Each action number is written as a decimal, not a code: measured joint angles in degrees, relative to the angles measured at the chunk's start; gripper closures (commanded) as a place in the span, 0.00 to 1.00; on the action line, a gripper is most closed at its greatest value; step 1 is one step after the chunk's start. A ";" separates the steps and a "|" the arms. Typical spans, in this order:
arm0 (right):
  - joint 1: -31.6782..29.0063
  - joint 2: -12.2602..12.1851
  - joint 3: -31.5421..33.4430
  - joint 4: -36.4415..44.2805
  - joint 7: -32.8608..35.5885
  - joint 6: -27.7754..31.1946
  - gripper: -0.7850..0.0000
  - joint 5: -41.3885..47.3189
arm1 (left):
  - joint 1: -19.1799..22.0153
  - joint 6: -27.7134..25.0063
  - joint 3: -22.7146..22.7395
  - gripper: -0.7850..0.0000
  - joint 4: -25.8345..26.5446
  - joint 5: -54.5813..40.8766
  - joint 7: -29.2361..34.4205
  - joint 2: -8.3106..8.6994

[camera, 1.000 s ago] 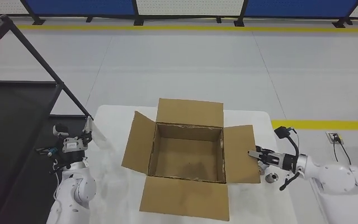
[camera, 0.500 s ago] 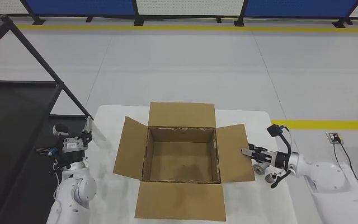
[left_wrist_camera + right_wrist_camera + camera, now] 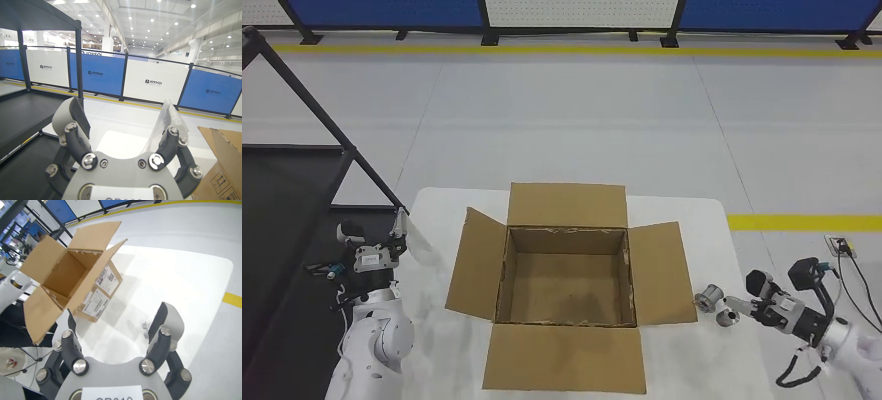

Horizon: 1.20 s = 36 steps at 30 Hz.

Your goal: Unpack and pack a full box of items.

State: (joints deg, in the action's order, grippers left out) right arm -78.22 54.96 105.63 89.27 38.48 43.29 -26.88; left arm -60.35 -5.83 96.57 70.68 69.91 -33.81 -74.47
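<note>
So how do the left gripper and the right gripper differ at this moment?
The left gripper has clear plastic film clinging to one finger; the right gripper has bare fingers. The left gripper points out toward the blue and white barrier, beside the black rack; the right gripper faces the open cardboard box. Both are open, with nothing gripped between the fingers.

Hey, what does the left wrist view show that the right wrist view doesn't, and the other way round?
Left wrist view, not the right: the open left hand with clear plastic film on one finger, and ceiling lights. Right wrist view, not the left: the open right hand, the inside of the cardboard box, and labels on its side. Both: the box, the white table, blue fence panels and a yellow floor line.
</note>
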 measured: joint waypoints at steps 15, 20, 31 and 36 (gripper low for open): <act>3.86 0.72 -8.69 -12.95 -10.44 -7.81 0.00 -21.21 | 0.00 0.00 0.00 0.00 0.00 0.00 0.00 0.00; 6.40 0.52 -10.73 -16.74 -8.59 -5.90 0.00 -23.04 | 0.00 0.00 0.00 0.00 0.00 0.00 0.00 0.00; 7.49 0.28 -12.62 -18.96 -8.18 -4.62 0.53 -23.07 | 0.00 0.00 0.00 0.00 0.00 0.00 0.00 0.00; 8.47 0.24 -13.59 -19.89 -8.48 -4.66 0.62 -22.96 | 0.00 0.00 0.00 0.00 0.00 0.00 0.00 0.00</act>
State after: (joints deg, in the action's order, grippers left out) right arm -69.75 55.20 92.03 69.38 30.00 38.62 -49.84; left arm -60.35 -5.83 96.57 70.68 69.91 -33.81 -74.47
